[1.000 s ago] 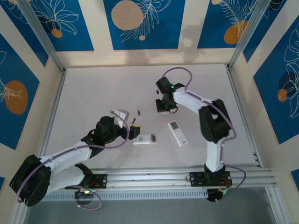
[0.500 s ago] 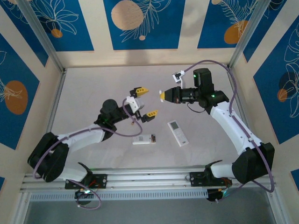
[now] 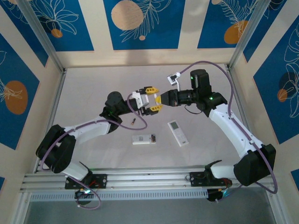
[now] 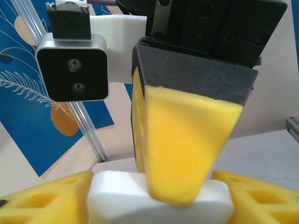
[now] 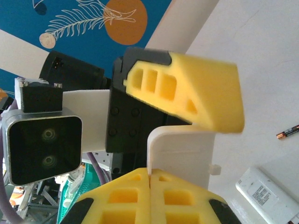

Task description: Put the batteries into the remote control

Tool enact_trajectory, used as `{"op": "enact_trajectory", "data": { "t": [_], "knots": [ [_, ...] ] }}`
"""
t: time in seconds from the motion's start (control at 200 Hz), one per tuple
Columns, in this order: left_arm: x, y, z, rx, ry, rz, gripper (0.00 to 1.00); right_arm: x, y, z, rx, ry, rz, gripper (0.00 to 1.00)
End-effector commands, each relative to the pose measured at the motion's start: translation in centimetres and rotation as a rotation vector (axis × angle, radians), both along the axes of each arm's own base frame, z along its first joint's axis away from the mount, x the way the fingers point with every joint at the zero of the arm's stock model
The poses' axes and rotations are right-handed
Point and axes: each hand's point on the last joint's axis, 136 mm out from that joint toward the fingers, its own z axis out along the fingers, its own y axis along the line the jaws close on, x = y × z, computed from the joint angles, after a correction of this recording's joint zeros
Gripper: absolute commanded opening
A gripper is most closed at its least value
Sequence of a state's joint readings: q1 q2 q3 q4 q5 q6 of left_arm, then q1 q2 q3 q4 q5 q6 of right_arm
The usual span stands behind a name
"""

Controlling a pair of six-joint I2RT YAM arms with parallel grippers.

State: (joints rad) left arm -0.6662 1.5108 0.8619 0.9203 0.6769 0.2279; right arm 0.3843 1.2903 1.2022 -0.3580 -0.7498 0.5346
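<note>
Left arm: white-and-black left arm, stretched from the near-left base toward the table's middle.
Left gripper: black left gripper, its yellow latticed fingers closed against both ends of a small white plastic piece.
Right arm: white-and-black right arm, elbow out to the right, forearm pointing left.
Right gripper: black right gripper, yellow fingers pressed together, the tip between the left fingers and touching the piece.
</note>
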Motion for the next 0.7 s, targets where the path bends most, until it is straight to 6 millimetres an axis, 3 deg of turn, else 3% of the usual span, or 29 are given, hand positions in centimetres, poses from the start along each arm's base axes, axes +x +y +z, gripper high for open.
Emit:
{"op": "enact_trajectory", "data": {
  "t": [0.0,0.21,0.3,0.375,0.445,0.505,0.57,0.69],
  "knots": [
    [-1.2,-0.5,0.9,-0.001,-0.045,-0.07,0.54,-0.7,0.0,0.5,0.017,0.026,0.018,0.04],
    [-1.5,-0.1,-0.4,0.091,-0.005,-0.058,0.46,0.0,-0.7,0.5,-0.006,0.042,-0.036,0.17],
    [-0.4,0.1,-2.0,0.226,0.076,0.003,0.44,1.0,-2.4,0.7,-0.041,0.024,-0.122,0.29],
    [0.8,1.0,-5.9,0.449,0.205,0.079,0.44,2.9,-5.6,0.1,-0.108,-0.002,-0.319,0.38],
    [2.2,2.3,-9.8,0.663,0.335,0.168,0.44,4.5,-9.6,-2.0,-0.186,0.018,-0.552,0.51],
    [3.5,3.3,-12.7,0.821,0.437,0.24,0.44,4.8,-12.1,-3.6,-0.227,0.041,-0.673,0.54],
    [4.3,3.8,-15.3,0.946,0.522,0.275,0.44,4.4,-13.2,-4.7,-0.233,0.077,-0.719,0.55],
    [4.8,2.0,-17.9,1.032,0.59,0.226,0.44,3.6,-13.6,-6.0,-0.25,0.114,-0.737,0.57]
  ]
}}
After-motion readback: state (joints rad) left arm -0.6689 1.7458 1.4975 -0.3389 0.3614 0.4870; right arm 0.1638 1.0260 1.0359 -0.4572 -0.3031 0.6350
